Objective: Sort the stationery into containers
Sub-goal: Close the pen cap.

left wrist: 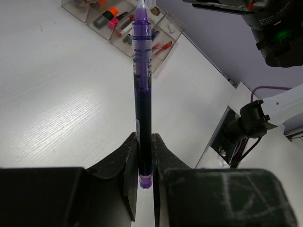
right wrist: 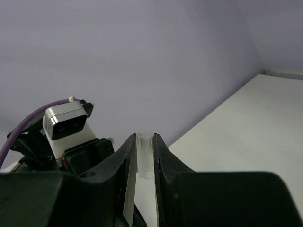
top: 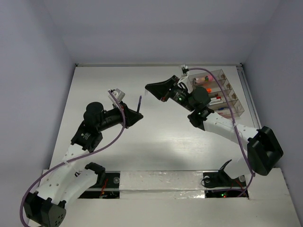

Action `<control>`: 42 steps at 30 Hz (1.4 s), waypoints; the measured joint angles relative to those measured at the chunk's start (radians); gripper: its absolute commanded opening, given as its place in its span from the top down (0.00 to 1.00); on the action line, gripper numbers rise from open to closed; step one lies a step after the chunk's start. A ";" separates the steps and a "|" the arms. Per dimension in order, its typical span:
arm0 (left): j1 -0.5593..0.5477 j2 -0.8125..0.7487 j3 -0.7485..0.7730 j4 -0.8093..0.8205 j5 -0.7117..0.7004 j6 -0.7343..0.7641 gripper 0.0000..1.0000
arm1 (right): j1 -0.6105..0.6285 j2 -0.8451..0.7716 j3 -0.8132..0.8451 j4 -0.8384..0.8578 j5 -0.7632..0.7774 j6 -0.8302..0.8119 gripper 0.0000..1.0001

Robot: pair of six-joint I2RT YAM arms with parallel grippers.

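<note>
Above the middle of the white surface (top: 161,142), the left tool (left wrist: 143,142) is clamped on the lower end of a purple pen (left wrist: 142,94), which stands straight up out of its fingers. Facing it, near but apart, the right tool (right wrist: 144,142) pinches a small clear tube (right wrist: 145,158). This may be the pen's cap, but that cannot be told for sure. At the far right edge sits the clear organiser (top: 240,108), with orange, pink and red items lying in its compartments. Judging from this, the pen is about to be capped or passed across, since the organiser lies on the right arm's side. To do that well, line the tube's mouth up with the pen's axis before closing the gap. Move slowly, and grip firmly on the left so the pen neither tilts nor slides. Release only once the other side holds securely.
</note>
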 measured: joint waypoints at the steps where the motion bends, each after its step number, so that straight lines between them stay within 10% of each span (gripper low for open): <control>1: 0.000 0.004 0.000 0.002 0.009 -0.002 1.00 | 0.009 -0.005 -0.009 0.016 0.007 -0.010 1.00; 42: -0.001 0.030 0.000 0.028 0.060 -0.017 1.00 | 0.056 0.028 -0.015 0.129 0.041 -0.059 1.00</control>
